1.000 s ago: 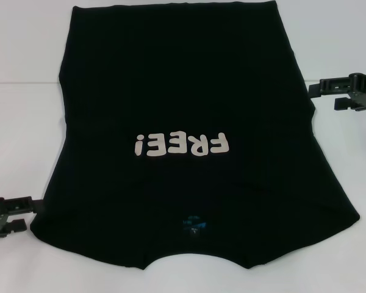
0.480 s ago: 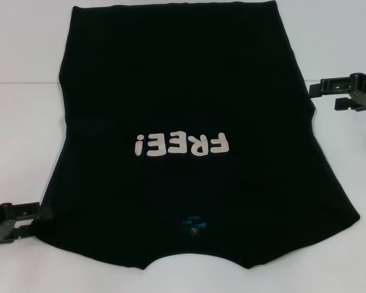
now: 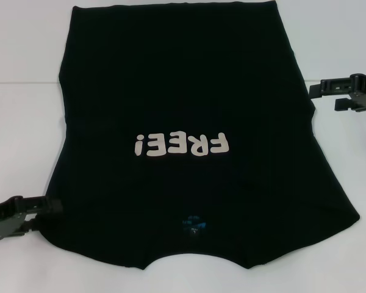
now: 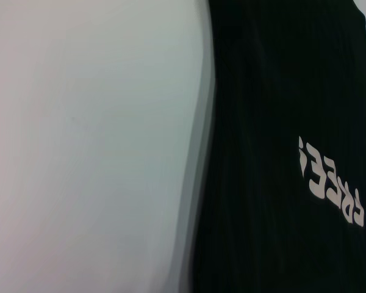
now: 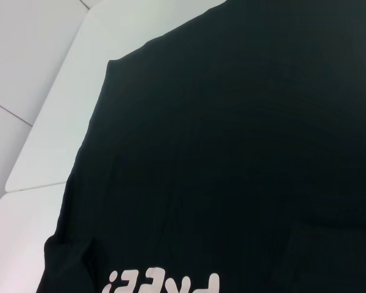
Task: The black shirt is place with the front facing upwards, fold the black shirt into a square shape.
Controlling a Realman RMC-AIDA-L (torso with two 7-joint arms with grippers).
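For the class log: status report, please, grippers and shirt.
Left gripper open at black shirt sleeve edge. Right gripper open, beside shirt. Shirt flat, unfolded. Nothing in the way.

The black shirt (image 3: 183,91) is matt cloth with a faint lengthwise rib, soft and unshining. Its off-white "FREE!" lettering (image 3: 182,144) looks like a flat, smooth print, slightly duller than the white worktop (image 3: 18,110), which is smooth with a low sheen. The left gripper (image 3: 46,213) and right gripper (image 3: 323,96) look like dark, matt, hard plastic or metal.
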